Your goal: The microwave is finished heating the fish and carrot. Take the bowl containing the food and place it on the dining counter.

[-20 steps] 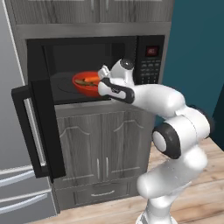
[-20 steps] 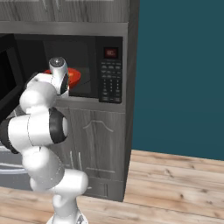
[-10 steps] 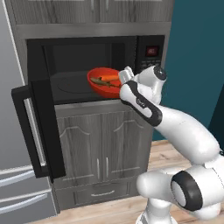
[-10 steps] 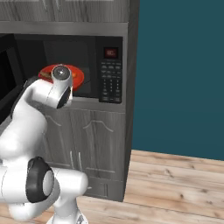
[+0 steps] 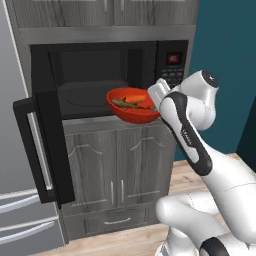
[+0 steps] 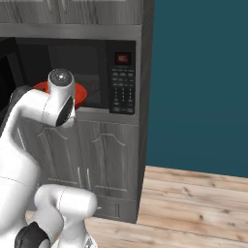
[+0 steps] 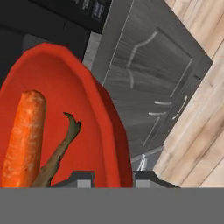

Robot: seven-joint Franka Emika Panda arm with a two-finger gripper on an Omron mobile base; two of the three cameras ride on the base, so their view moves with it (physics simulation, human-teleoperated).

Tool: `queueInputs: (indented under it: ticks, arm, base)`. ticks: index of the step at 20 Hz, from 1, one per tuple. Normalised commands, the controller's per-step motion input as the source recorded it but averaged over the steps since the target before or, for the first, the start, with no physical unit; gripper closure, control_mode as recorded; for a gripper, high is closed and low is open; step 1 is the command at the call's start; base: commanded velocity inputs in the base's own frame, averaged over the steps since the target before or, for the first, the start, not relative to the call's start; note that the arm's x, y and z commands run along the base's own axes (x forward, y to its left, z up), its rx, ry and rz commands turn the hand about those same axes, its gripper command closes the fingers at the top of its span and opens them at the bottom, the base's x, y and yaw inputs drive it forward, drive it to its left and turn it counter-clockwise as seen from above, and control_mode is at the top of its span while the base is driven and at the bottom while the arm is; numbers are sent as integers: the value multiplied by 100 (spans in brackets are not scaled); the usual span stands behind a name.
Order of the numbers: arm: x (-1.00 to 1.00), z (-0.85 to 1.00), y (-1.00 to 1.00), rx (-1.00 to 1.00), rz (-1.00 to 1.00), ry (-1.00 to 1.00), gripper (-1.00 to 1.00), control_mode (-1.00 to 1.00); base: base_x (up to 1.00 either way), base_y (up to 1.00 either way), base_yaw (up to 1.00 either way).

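Fronting grey cabinets (image 5: 120,170), wood floor (image 6: 193,203), teal wall (image 6: 198,82)

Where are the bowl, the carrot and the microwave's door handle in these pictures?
bowl (image 5: 135,114): left base view, on its red outer wall.
carrot (image 7: 24,135): hand view, middle of the orange piece.
microwave door handle (image 5: 39,145): left base view, on the vertical bar of the open door.

1 bowl (image 5: 134,106), 1 carrot (image 7: 24,138), 1 fish (image 7: 59,153), 1 microwave (image 5: 107,65).

The bowl (image 5: 132,106) (held in the air before the open microwave (image 5: 100,75)) carries the carrot (image 7: 24,135) and the fish (image 7: 59,151).
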Motion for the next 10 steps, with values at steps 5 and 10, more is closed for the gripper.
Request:
queueInputs:
  ticks: [5,10]
  arm:
    - [-78,-11,14,-20,10,4,100,-100]
    - [0,0,0,0,0,0,100,-100]
  base:
    - [0,0,0]
    - [0,0,0]
